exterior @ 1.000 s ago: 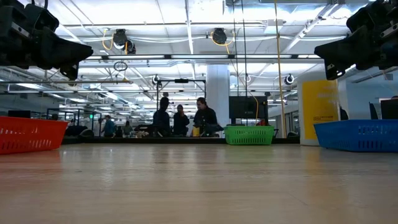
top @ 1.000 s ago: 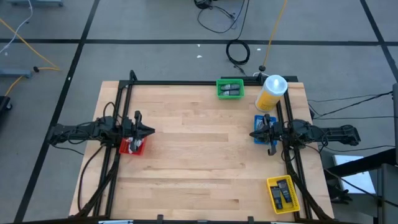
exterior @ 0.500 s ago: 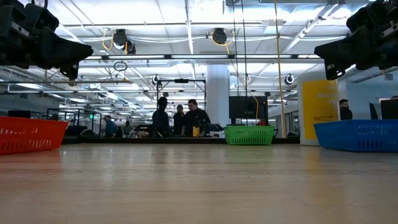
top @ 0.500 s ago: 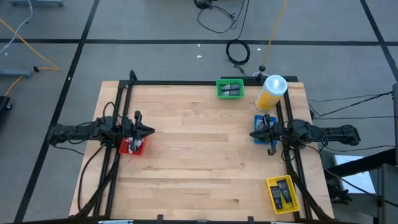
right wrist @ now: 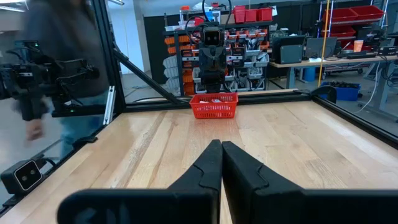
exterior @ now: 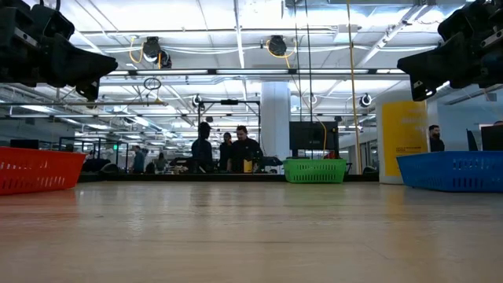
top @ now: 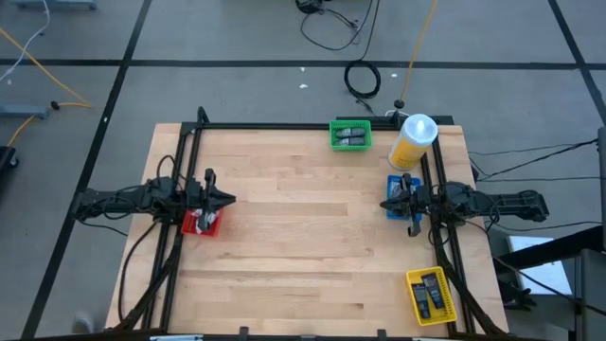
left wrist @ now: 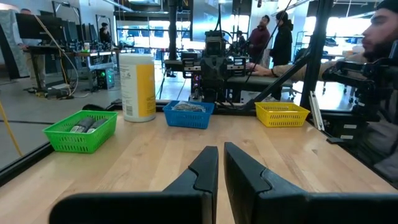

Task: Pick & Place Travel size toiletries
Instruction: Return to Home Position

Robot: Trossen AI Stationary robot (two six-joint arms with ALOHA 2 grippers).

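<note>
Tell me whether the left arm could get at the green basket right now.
Probably yes: the left hand hangs shut near the red basket, and only bare table lies between it and the green basket. Whether the arm stretches that far is uncertain.

The table (top: 303, 237) is pale wood planking, smooth and softly glossy, framed in matt black metal rails (top: 275, 126). The green basket (left wrist: 81, 132) and red basket (exterior: 39, 169) are slotted plastic, the yellow bottle (left wrist: 137, 87) smooth plastic; the left end effector (left wrist: 220, 150) is matt black.

- High view looked straight down over the whole table (top: 303, 237).
- Low view sat at tabletop height, facing far.
- Wrist views faced each other across it.
</note>
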